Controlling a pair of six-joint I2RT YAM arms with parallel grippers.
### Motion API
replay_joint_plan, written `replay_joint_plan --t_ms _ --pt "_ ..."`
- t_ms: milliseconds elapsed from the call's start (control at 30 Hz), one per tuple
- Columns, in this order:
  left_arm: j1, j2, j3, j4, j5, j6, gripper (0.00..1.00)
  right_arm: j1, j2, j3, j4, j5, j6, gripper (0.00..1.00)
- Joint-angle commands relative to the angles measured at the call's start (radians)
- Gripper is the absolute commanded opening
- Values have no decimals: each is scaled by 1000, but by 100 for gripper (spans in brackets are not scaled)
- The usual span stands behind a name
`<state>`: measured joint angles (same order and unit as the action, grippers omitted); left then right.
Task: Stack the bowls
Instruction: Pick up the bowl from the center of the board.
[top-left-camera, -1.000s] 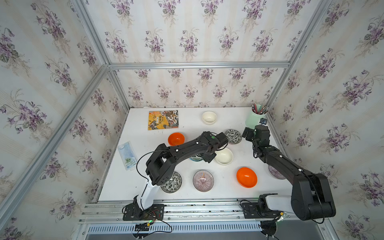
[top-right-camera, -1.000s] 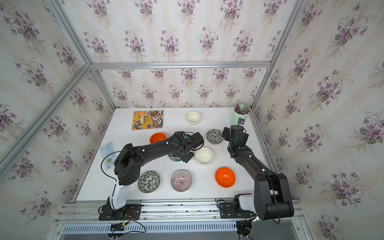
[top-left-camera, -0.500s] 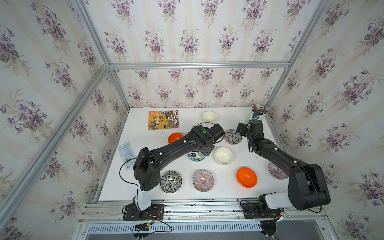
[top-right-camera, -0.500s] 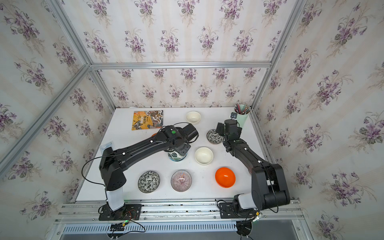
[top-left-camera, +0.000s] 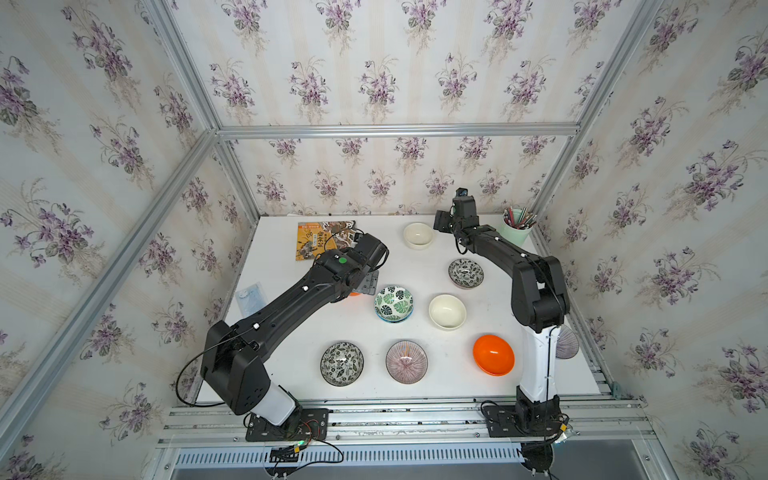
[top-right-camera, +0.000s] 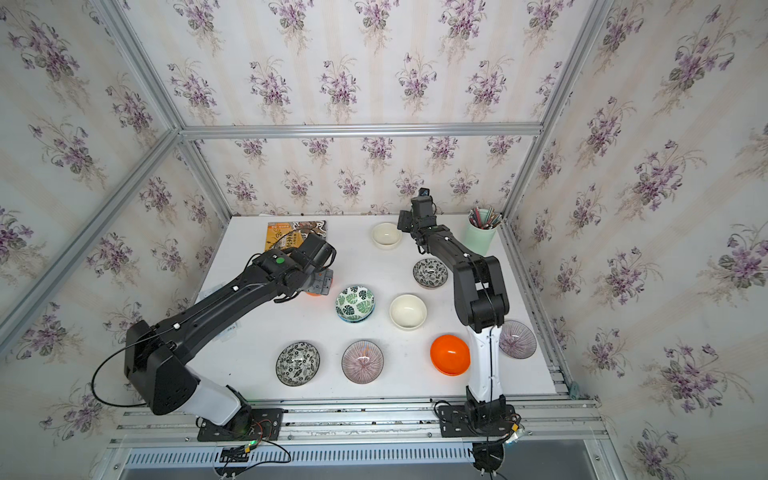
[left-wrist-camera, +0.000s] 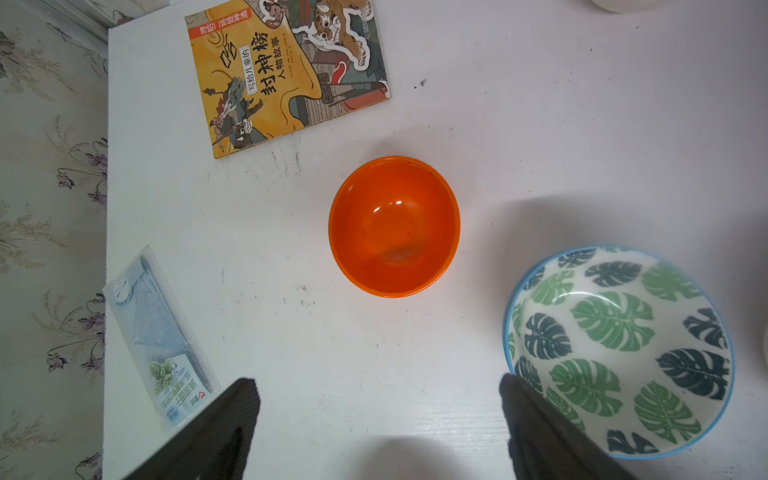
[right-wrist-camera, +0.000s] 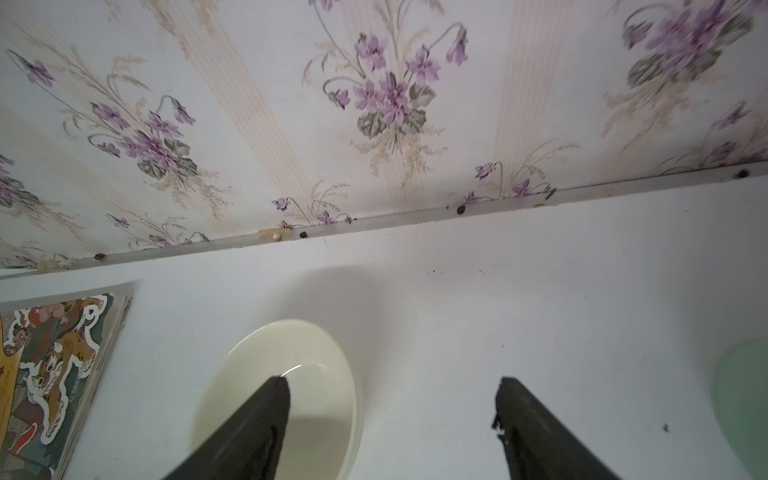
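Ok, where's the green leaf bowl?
Mid-table in both top views: the green leaf bowl sits between a cream bowl on its right and the orange bowl under the left gripper.

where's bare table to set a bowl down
Bare: between book, far cream bowl and leaf bowl; near-left corner between packet and near floral bowl, under the left arm. Crowded: near row and right side.
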<state>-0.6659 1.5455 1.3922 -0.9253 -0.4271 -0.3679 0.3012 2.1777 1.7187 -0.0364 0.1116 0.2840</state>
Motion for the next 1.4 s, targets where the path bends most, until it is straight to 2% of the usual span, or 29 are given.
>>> replay_joint_plan --t_ms 0,300,400,500,767,967,1067,1200,1300,1367 --pt "6 -4 -12 43 -19 -15 94 5 66 75 -76 -58 71 78" --pt "29 -22 -50 70 13 -3 94 19 144 118 -136 -72 86 72" --pt "33 -25 -57 75 16 -3 93 19 152 116 -140 -96 87 65" --pt "38 -24 -64 77 17 -5 92 19 162 115 -149 -118 88 56" --pt "49 -41 -94 92 21 -11 92 19 167 94 -116 -159 99 20" --pt "55 -51 -113 102 23 -15 92 19 133 75 -85 -164 110 1" --pt "56 -53 -119 108 30 -16 92 19 67 43 -71 -167 110 0" --pt "57 -57 -129 126 42 -19 91 19 -102 -44 -70 -155 70 0" --pt "57 -61 -128 126 47 -15 91 19 -217 -73 -188 -163 22 0" --pt "57 -68 -131 125 41 -17 92 19 -301 -147 -260 -166 -7 0"
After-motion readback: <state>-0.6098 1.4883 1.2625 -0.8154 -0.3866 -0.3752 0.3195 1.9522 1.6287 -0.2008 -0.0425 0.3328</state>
